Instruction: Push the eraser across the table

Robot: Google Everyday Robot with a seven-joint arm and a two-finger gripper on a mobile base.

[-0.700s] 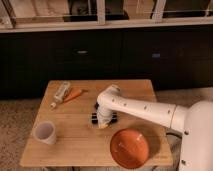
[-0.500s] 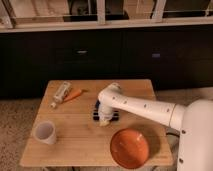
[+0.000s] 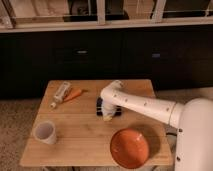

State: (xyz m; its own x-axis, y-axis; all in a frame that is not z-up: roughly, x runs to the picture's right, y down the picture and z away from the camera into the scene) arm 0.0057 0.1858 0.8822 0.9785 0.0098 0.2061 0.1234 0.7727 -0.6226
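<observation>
— Gripper (image 3: pixel 108 116) is down on the eraser (image 3: pixel 99 106), near the middle of the table (image 3: pixel 75 135); open or closed, I cannot tell
— Then hold it low, push slowly in one straight line, clear of the bowl (image 3: pixel 130 148)

White tool (image 3: pixel 108 116) over black eraser (image 3: pixel 100 106) on light wooden table (image 3: pixel 82 136).

No readable text or label anywhere, table (image 3: pixel 75 146) included, nor on the claw (image 3: pixel 108 116) low over the eraser (image 3: pixel 99 105).
</observation>
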